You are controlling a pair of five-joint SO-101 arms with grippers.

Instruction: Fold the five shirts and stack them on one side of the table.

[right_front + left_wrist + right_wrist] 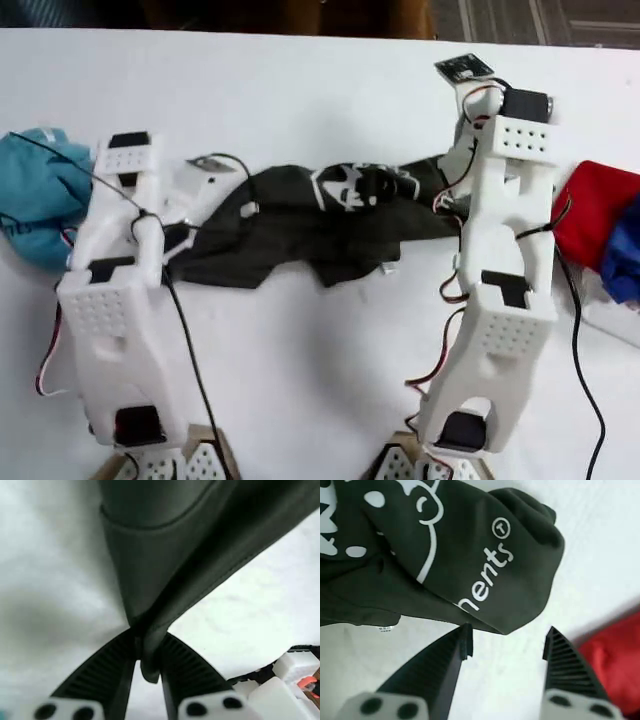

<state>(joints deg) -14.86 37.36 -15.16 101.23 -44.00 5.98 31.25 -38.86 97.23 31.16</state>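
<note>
Five shirts can be counted on the white table (pixel 300 100): one black, one teal, one red, one blue and one white. The black shirt (pixel 300 235) lies stretched out and rumpled across the middle of the table between the two arms. Its white print (pixel 345 188) faces up near the end closer to the right arm. The teal shirt (pixel 35 195) sits bunched in a heap at the table's left edge, just beside the left arm (pixel 110 300). The red shirt (pixel 595 210) lies crumpled at the right edge, near the right arm (pixel 505 270). The blue shirt (pixel 625 255) is touching the red one and partly overlapping it on the side nearer the arms' bases. The left gripper (pixel 145 645) is clenched on one edge of the black shirt, with a fold of dark cloth pinched between its two fingers, and from there the fabric fans out over the bare table. The right gripper (pixel 507 640) is released, its two fingers spread wide apart with nothing between them. It hangs above bare table just beside the rounded, bunched end of the black shirt that carries white lettering, and it does not touch the cloth. In the right wrist view a patch of the red shirt lies near one of those fingers, apart from the black shirt with a strip of table between the two.
</note>
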